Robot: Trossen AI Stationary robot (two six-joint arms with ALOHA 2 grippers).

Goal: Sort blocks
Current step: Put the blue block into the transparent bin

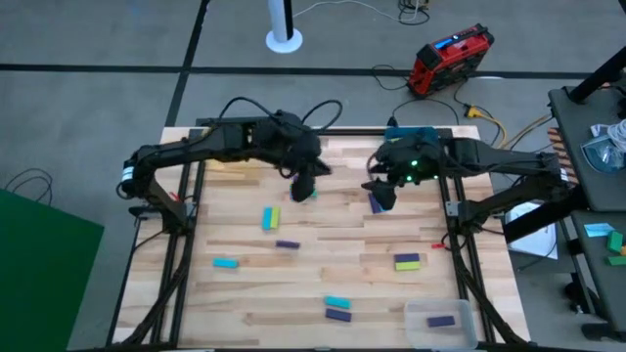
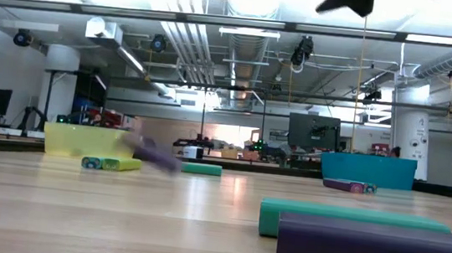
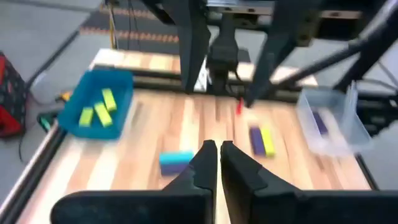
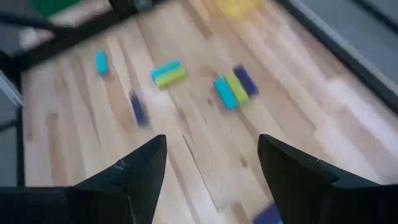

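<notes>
1. Lying nearest the low camera, a cyan block (image 2: 342,219) and a purple block (image 2: 377,252) sit touching on the table (image 1: 293,323), unsorted; the high view places this pair toward the table's near edge.
2. Beside them at the near right corner stands the clear tray (image 1: 440,321), one purple bar already in it, so purple likely belongs there.
3. Mid-table, loose blocks are scattered well apart: a cyan and yellow-green pair (image 1: 270,218), a single purple one (image 1: 287,244), and a yellow-green and purple pair (image 1: 407,261).
4. Farther back, the left gripper (image 3: 217,163) hangs above the boards with its fingers pressed together and nothing between them.
5. The right gripper (image 4: 211,165) hovers with fingers spread wide and empty, probably readying for a pick.
6. Only the left wrist view shows inside the blue tray (image 3: 99,109), which holds yellow-green bars; the low view shows just its wall.
</notes>
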